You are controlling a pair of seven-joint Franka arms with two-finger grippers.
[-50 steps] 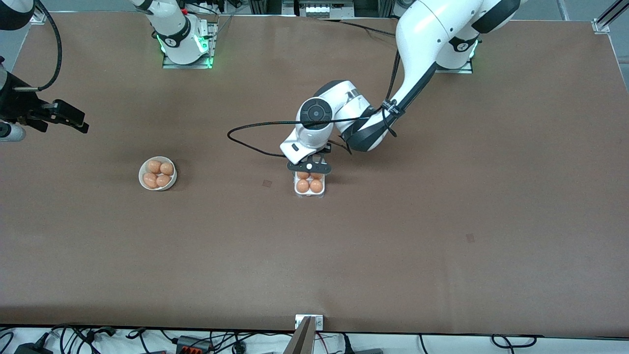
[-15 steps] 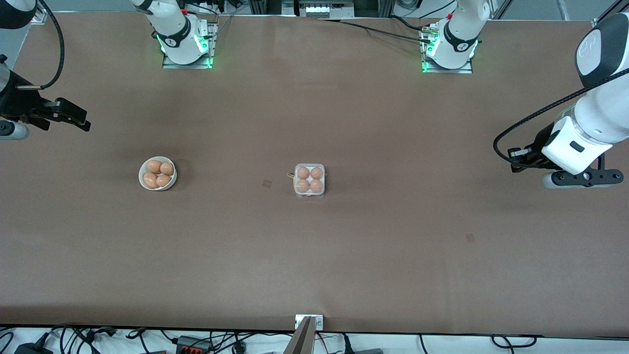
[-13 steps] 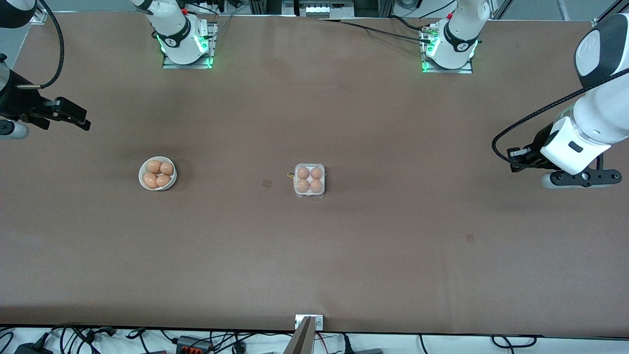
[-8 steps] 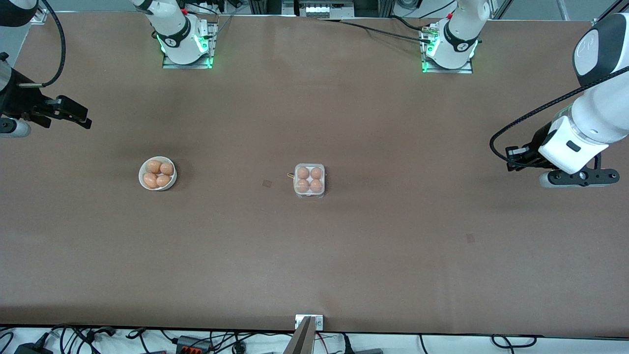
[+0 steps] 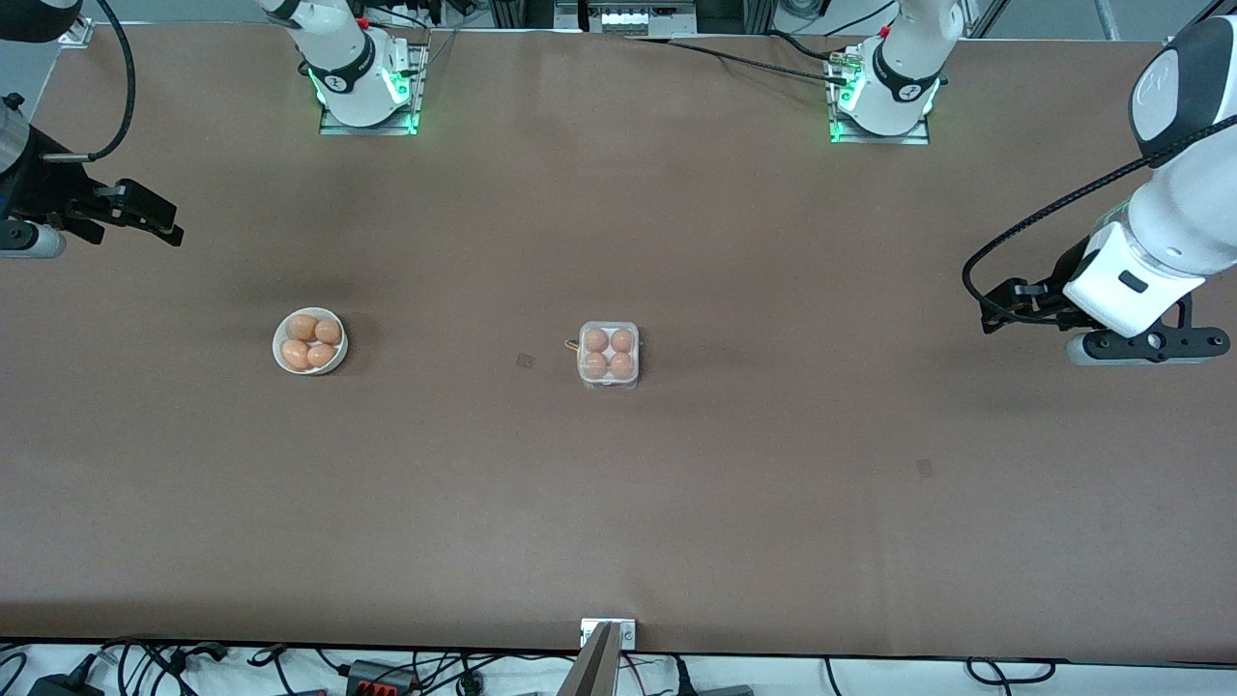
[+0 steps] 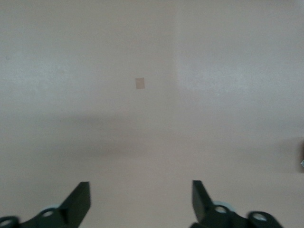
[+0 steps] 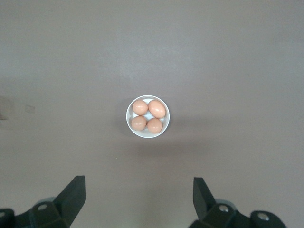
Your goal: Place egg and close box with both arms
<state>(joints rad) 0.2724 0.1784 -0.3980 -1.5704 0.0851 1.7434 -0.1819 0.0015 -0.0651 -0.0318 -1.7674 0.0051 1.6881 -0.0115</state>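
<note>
The clear plastic box (image 5: 609,381) sits mid-table with its lid down over several orange-brown eggs (image 5: 609,354). Several more eggs (image 5: 311,340) lie in a round white bowl (image 5: 336,364) toward the right arm's end. My left gripper (image 5: 1148,344) hangs over bare table at the left arm's end, open and empty (image 6: 141,199). My right gripper (image 5: 29,232) hangs at the right arm's end of the table, open and empty (image 7: 139,197). The right wrist view shows the bowl (image 7: 128,114) and its eggs (image 7: 156,109) below. The box is almost out of both wrist views.
The brown table (image 5: 773,503) has small tan marks (image 5: 525,361) beside the box and toward the left arm's end (image 5: 925,468); one shows in the left wrist view (image 6: 139,83). The arm bases (image 5: 365,87) stand along the table's edge farthest from the front camera. Cables lie along the near edge.
The left arm has left the box, where its gripper was 3.3 s ago, and swung out to its own end of the table. The right gripper has drifted slightly. The box has not moved.
</note>
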